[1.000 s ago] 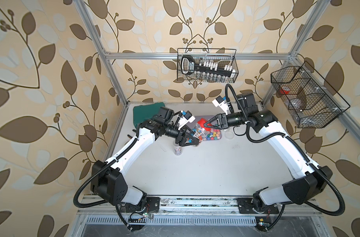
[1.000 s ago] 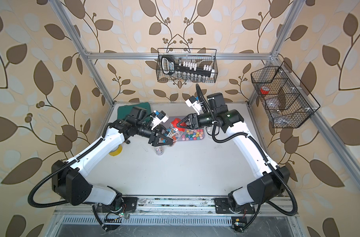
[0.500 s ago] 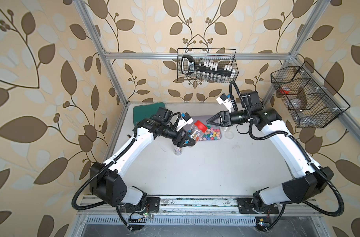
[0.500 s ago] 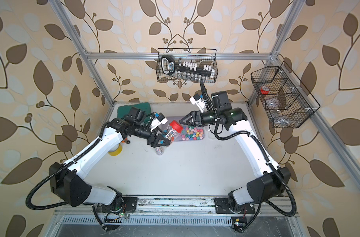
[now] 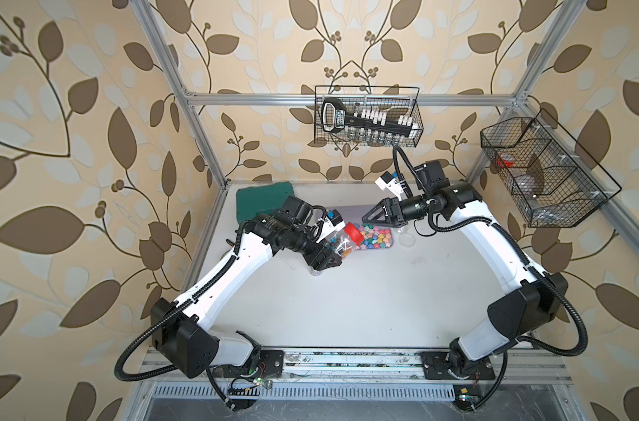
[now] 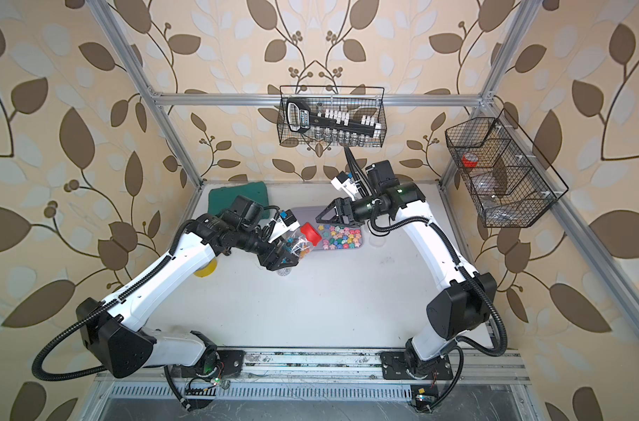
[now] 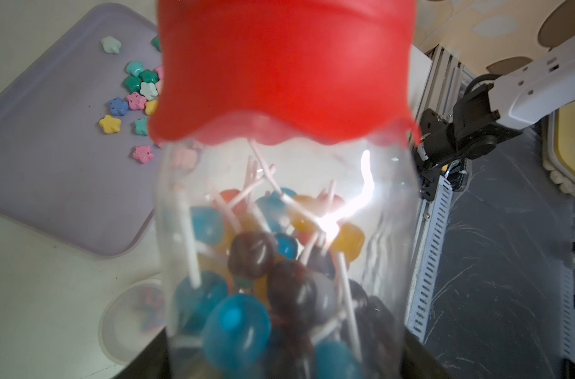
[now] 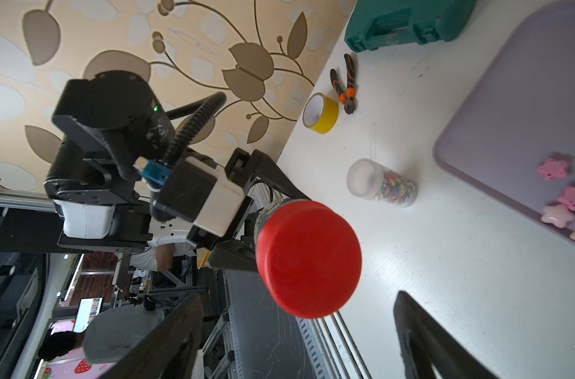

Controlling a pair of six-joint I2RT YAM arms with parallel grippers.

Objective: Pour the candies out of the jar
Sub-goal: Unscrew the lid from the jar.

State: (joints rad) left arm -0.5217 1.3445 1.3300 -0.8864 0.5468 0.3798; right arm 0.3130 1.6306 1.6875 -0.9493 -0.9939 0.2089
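- At the back of the tabletop (image 5: 365,291): lavender tray (image 7: 49,170), lying flat.
- Aloft near the tray's edge, tilted, red lid (image 8: 307,259) on: clear jar (image 7: 279,229), pinched between the left gripper (image 5: 332,253) fingers.
- Facing that lid without touching it: right gripper (image 5: 365,219), fingers (image 8: 420,334) spread wide, plain from the right wrist.
- Inside the jar, distinct only from the left wrist: lollipops (image 7: 246,252) on white sticks.
- Scattered on the tray: star candies (image 5: 374,238).

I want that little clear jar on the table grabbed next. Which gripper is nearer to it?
Left. The left gripper, holding the red-lidded jar, hovers close to the little clear jar; the right gripper, fingers open, is farther off, above the tray.
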